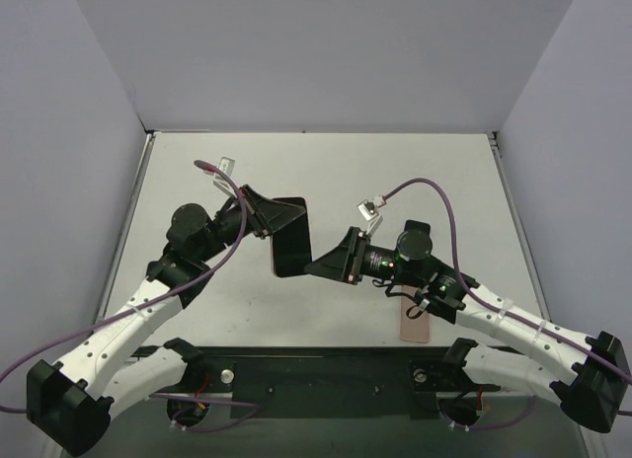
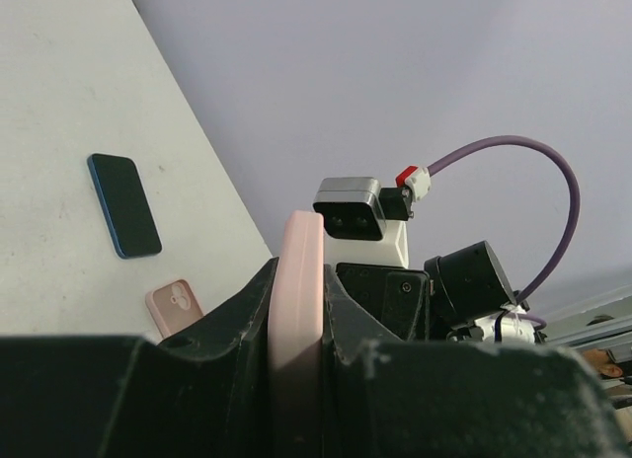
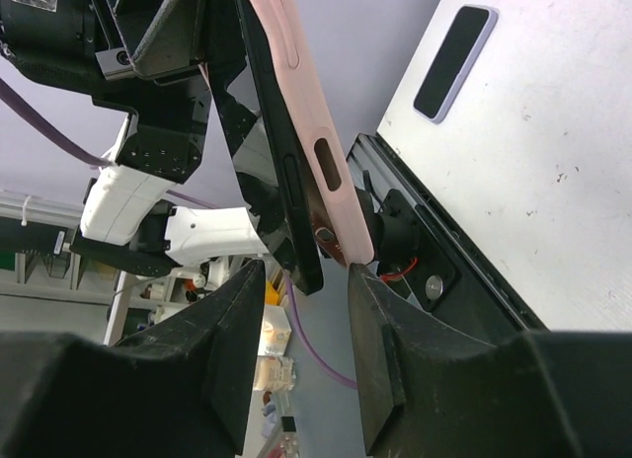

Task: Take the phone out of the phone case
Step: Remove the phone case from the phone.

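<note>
The left end effector is clamped tight on the pink phone case, holding it above the table with the black phone inside. At the lower end, phone and case edges stand slightly apart. The right end effector gapes wide around that end; contact is unclear. Bare table stretches beyond both arms. 1 other phone and 1 loose case lie flat, and from above the right arm partly hides the case.

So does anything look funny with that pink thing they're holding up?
Yes. The black phone stands apart from its pink case at the lower end, leaving a gap. The left gripper clamps the case up in the air.
</note>
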Robot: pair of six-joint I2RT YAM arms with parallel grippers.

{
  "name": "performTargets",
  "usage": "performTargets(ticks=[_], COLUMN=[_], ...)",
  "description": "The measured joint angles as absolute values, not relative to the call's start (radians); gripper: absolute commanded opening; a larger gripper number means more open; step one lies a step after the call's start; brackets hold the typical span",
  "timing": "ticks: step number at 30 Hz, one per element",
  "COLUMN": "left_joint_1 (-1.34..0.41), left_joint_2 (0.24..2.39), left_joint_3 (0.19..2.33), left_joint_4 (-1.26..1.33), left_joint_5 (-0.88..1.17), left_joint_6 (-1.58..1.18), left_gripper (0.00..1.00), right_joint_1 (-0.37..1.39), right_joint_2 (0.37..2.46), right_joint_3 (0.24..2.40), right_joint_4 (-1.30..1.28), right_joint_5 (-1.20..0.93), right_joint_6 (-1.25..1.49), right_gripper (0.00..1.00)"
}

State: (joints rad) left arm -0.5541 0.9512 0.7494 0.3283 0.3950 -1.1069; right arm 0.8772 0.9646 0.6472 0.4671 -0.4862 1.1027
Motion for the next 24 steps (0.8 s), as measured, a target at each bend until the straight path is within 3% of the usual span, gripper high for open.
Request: performTargets(ticks=[17,24], left_joint_1=[-0.574,-0.572], left_joint_2=[0.958,0.959], left_joint_3=[0.806,0.789], left_joint_4=[0.234,0.271], left_joint_5=[0.398,0.408], left_joint_6=[-1.022,-1.074], left_gripper=[0.0,0.0], right_joint_1=[0.89,0.892], right_joint_2=[0.923,0.92], right_joint_3=[0.649,0.649], right_joint_4=[0.455,0.45], right_joint_5=[-0.495,-0.495], right_joint_6=[1.098,1.069], right_gripper=[0.4,0.52])
